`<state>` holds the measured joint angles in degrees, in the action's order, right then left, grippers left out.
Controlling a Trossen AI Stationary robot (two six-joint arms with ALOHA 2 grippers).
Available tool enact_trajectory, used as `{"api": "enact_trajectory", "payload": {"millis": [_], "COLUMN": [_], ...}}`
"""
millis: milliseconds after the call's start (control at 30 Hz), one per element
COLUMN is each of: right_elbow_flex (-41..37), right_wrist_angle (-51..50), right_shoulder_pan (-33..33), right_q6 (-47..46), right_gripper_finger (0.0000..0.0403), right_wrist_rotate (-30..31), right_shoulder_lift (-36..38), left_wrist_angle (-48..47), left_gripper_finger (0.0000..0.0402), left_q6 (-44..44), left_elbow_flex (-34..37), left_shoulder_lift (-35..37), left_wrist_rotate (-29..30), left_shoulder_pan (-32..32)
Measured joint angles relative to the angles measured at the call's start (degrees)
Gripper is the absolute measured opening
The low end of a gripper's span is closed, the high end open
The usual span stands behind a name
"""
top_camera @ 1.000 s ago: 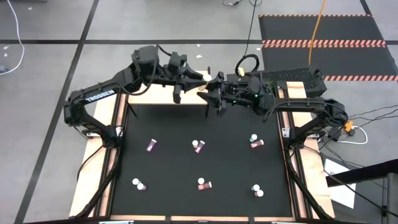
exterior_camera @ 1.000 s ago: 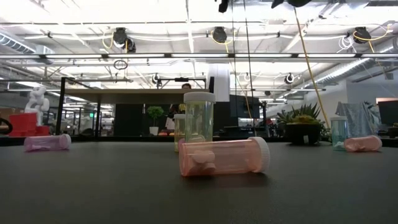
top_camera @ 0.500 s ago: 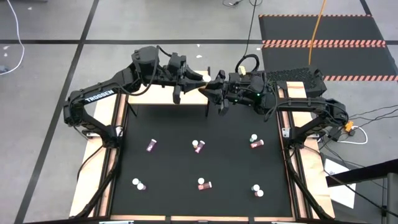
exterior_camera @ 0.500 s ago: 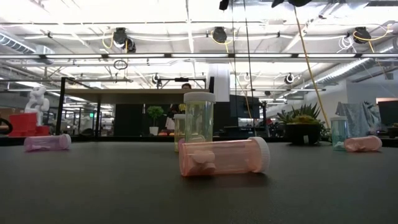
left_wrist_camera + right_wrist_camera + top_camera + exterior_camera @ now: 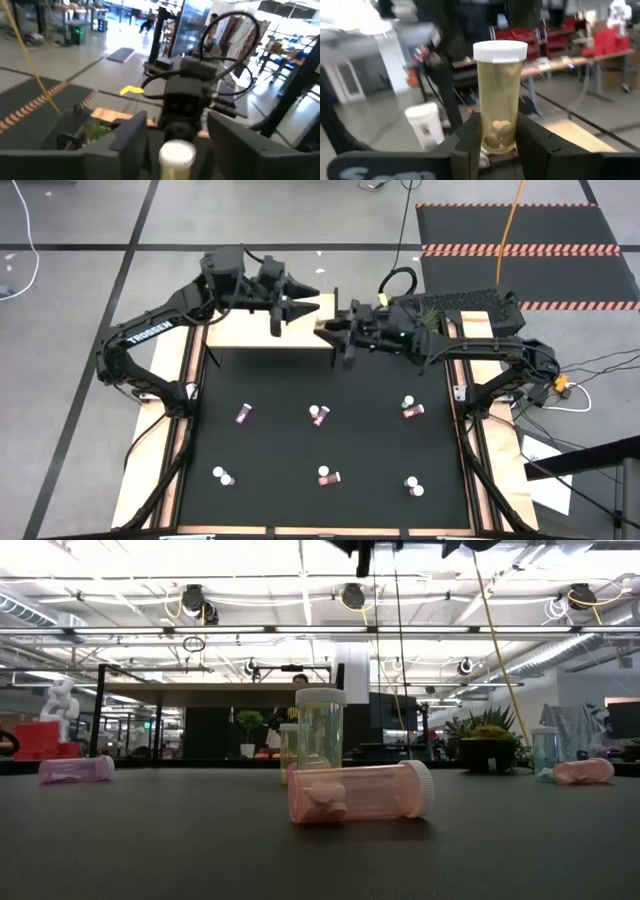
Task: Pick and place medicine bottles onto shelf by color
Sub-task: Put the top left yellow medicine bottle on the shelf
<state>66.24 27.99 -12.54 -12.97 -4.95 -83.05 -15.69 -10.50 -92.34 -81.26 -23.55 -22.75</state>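
High view: both grippers met above the shelf [image 5: 250,335]; eleven bottles lay on the mat. Left wrist: left gripper [image 5: 177,145] was open near a white-capped bottle [image 5: 176,156]. Right wrist: right gripper [image 5: 495,137] clamped a yellow bottle [image 5: 499,100] upright. Collision risk judged high at such proximity.

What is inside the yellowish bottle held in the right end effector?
In the right wrist view, the yellowish bottle is shut in the right end effector. A few pale tablets lie at its bottom; the rest looks empty. The fingers cover its base.
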Motion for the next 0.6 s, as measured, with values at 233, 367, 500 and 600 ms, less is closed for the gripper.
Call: {"api": "enact_trajectory", "payload": {"millis": [233, 367, 500, 600], "right_elbow_flex": [0.00, 0.00, 0.00, 0.00], "right_wrist_angle": [-3.08, -3.18, -3.10, -3.24], "right_shoulder_pan": [0.61, 0.70, 0.66, 0.66], "right_q6": [3.90, 4.62, 4.75, 5.03], "right_gripper_finger": [0.0092, 0.0092, 0.0092, 0.0092], "right_wrist_rotate": [2.14, 1.90, 1.86, 1.75], "right_shoulder_lift": [0.13, 0.13, 0.13, 0.13], "left_wrist_angle": [-9.18, -8.90, -8.15, -8.17], "left_gripper_finger": [0.0299, 0.0297, 0.0271, 0.0244], "left_q6": [4.55, 7.20, 7.44, 7.41], "left_elbow_flex": [0.09, 0.09, 0.09, 0.09], "left_shoulder_lift": [-1.12, -1.31, -1.24, -1.26], "left_wrist_rotate": [-0.20, 1.24, 3.15, 3.10], "left_shoulder_pan": [1.53, 2.40, 2.06, 1.89]}}
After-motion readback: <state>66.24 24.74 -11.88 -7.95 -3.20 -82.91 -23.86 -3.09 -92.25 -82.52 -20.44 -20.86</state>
